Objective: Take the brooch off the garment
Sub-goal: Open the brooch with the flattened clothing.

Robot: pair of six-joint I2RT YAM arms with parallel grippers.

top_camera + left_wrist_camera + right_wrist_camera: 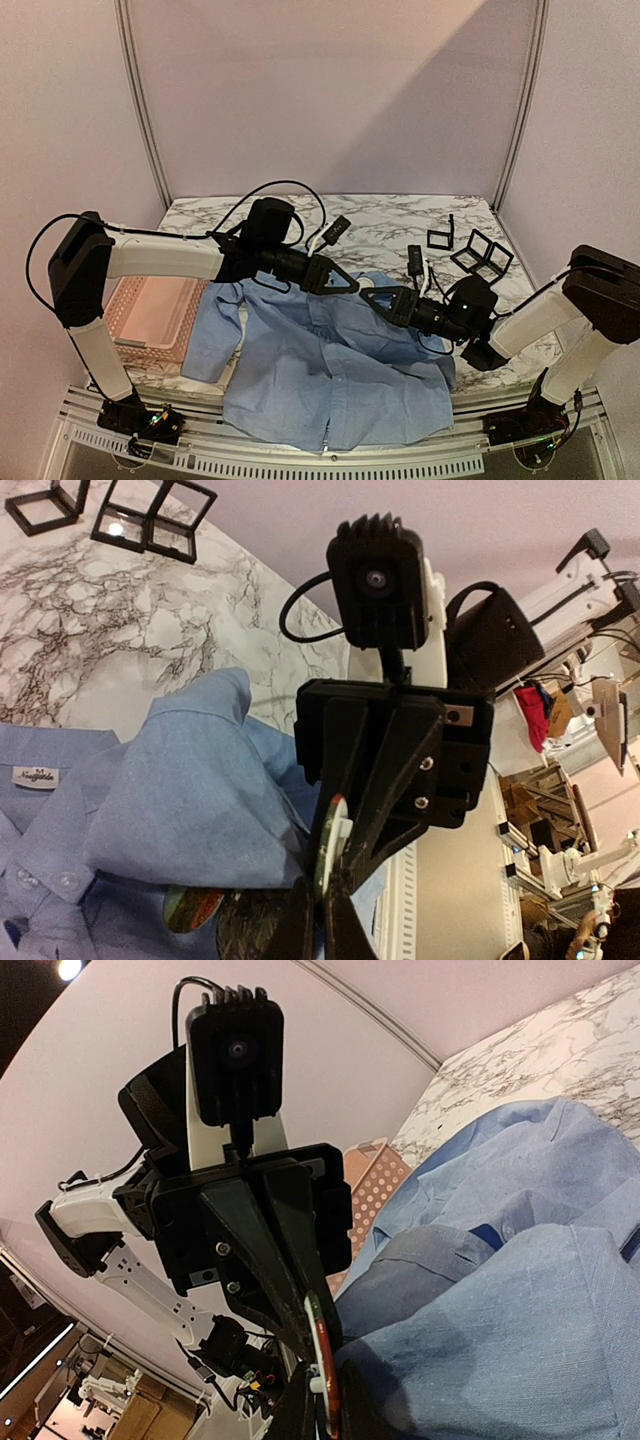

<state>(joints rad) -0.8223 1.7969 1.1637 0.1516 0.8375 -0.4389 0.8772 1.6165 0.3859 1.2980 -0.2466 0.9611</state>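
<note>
Centrally: brooch [330,842] pinched between left gripper [352,285] and right gripper [372,297].

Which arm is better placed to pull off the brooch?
Right, narrowly. The left gripper and right gripper meet at the brooch by the shirt collar, but the right one straddles its rim and that arm is bent, free to draw back; the left arm is stretched.

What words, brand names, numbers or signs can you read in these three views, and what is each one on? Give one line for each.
The white neck label inside the collar of the shirt carries one word in dark script, too small and blurred to read reliably.
Nothing else in any of the three views shows readable lettering, numbers or signs.
</note>
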